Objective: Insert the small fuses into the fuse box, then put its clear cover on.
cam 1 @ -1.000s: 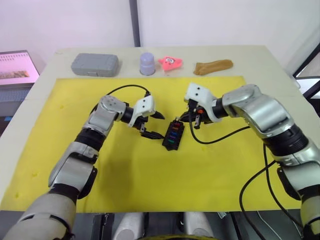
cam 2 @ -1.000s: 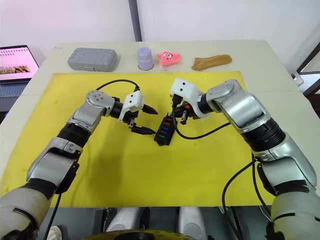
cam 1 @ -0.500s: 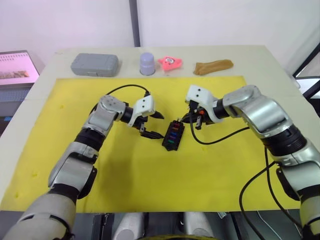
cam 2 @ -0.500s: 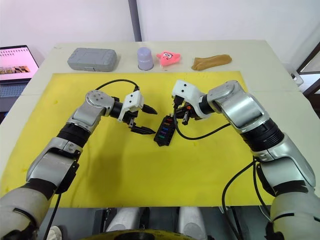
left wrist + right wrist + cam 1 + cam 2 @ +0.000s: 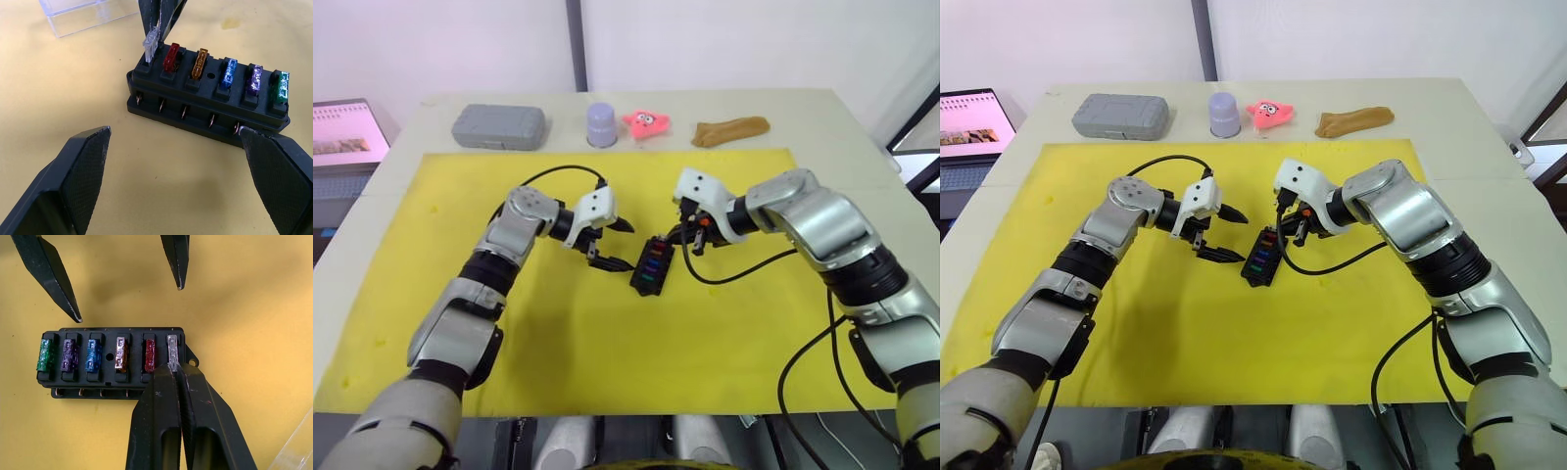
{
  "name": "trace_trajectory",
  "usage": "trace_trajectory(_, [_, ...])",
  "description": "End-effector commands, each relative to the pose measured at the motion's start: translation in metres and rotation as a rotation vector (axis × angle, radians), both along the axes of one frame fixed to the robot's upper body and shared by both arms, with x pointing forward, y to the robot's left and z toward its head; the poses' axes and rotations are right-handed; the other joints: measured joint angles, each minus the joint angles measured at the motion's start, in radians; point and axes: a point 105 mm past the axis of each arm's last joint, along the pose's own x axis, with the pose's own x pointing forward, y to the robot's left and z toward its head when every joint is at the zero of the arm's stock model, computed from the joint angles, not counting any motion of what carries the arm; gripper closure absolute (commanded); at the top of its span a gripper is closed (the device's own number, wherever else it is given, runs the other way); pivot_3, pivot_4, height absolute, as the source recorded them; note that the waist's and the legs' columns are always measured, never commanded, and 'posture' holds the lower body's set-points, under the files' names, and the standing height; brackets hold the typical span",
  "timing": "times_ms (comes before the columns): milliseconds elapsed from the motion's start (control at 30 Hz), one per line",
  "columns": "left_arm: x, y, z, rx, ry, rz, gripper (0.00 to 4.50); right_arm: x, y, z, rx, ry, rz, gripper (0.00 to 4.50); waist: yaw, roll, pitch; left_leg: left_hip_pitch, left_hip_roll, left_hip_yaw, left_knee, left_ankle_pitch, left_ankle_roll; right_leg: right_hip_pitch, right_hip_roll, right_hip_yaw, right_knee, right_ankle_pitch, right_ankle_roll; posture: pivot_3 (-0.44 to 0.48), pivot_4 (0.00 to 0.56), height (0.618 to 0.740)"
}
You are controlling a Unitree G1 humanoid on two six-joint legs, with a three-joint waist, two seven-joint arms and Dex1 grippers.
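1. Yellow mat (image 5: 558, 333) covered the middle of the table (image 5: 822, 117); the fuse box (image 5: 652, 264) lay near the mat's centre, between the two grippers.
2. The fuse box's long axis ran roughly from 1 o'clock to 7 o'clock in the head views, its slotted face upward.
3. Six small fuses (image 5: 93, 355) stood in one row along that axis: green, purple, blue, amber, red, then a clear-grey one (image 5: 172, 349) at the end nearest the right gripper, the 1 o'clock end.
4. The clear-grey fuse stood upright in the end slot, higher than its neighbours in the left wrist view.
5. The right gripper (image 5: 175, 368) was at the box's 1 o'clock end, its two fingers pressed together on the top of the clear-grey fuse.
6. The left gripper (image 5: 612, 245) sat at about 9 o'clock from the box, just beside it and not touching, fingers spread wide and holding nothing.
7. The clear cover (image 5: 88, 14) lay on the mat near the box, beyond the end held by the right gripper; its exact orientation could not be told.
8. Along the table's far edge, off the mat, stood a grey case (image 5: 499, 125), a lavender cup (image 5: 601, 124), a pink toy (image 5: 646, 122) and a tan object (image 5: 731, 130).
9. A laptop (image 5: 342, 132) sat beyond the table's left edge, at about 10 o'clock.
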Motion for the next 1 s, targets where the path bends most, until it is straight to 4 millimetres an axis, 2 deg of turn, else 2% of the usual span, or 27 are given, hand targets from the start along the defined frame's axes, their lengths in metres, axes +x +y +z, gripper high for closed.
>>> trace_trajectory(33, [0.003, 0.0, 0.012, -0.021, -0.054, -0.003, 0.09, 0.001, 0.003, 0.015, 0.008, -0.063, 0.011, 4.5, 0.0, 0.0, 0.0, 0.0, 0.0, 0.0, 0.0, 0.0, 0.0, 0.0, 0.0, 0.0, 0.0, 0.0, 0.0, 0.0, 0.15, 0.74])
trace_trajectory(1000, [0.004, -0.001, 0.011, -0.03, -0.066, 0.009, 0.09, 0.002, 0.002, -0.002, -0.066, -0.046, 0.016, 4.5, 0.0, 0.0, 0.0, 0.0, 0.0, 0.0, 0.0, 0.0, 0.0, 0.0, 0.0, 0.0, 0.0, 0.0, 0.0, 0.0, 0.15, 0.74])
